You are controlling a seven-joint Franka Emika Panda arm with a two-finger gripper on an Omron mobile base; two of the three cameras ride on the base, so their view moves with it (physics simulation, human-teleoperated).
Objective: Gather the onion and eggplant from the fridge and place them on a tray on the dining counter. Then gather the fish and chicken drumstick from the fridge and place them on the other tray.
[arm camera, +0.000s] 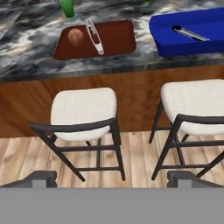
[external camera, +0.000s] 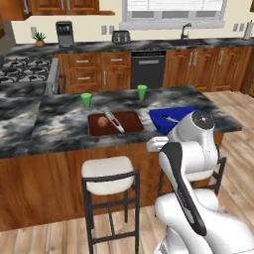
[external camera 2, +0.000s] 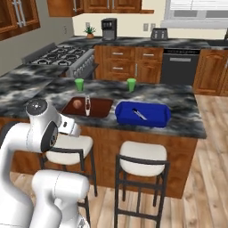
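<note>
Hand view, for you: gripper [arm camera: 112,178] spread wide, empty, above stools [arm camera: 84,114]. Onion [arm camera: 75,36] lies in brown tray [arm camera: 118,37] near tabletop [arm camera: 30,65] edge; blue tray [arm camera: 192,41] cut off right.

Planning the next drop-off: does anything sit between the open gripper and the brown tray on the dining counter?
Yes: a white-cushioned black stool stands before the counter, directly below the brown tray, between it and the gripper.

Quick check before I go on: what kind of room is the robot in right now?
A home kitchen, rendered. A gas stove stands along the left wall and a dishwasher along the far wall, and two stools are drawn up to a dark marble dining counter that carries a brown tray and a blue tray.
</note>
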